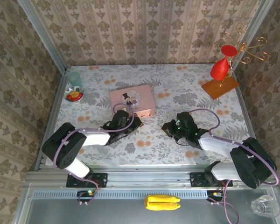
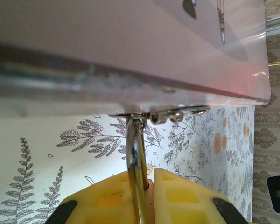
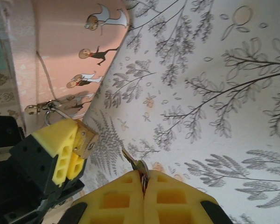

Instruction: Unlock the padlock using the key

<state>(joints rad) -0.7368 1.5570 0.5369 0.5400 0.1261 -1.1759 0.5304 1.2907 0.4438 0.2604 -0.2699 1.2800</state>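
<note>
Well, the padlock is tiny, w/ a brass-gold body and a thin silvery shackle. It hangs at the near side of the pink tin, about mid-worktop. The shackle is hooked through the tin's metal latch.

The left gripper is pinching the padlock: yellow pads are pressed on the body and the shackle rises out between them. The body is tilted, one corner pointing toward the right gripper. That gripper is pressed together on a small silver key, blade sticking out past the fingertips toward the padlock. Key and padlock are near each other but apart, not touching.

Room to move:
- A bare strip of floral worktop lies btw the two grippers and runs to the near edge.
- The right half is open up to the far-right corner, where a gold wire stand w/ a red piece sits on a wooden base.
- A green cup and a small bowl stand by the left edge, toward the far-left corner, well apart from the tin.
- The tin's near side is tight, w/ the left gripper right up against it.
- Wallpapered walls close in the left, far and right edges.
</note>
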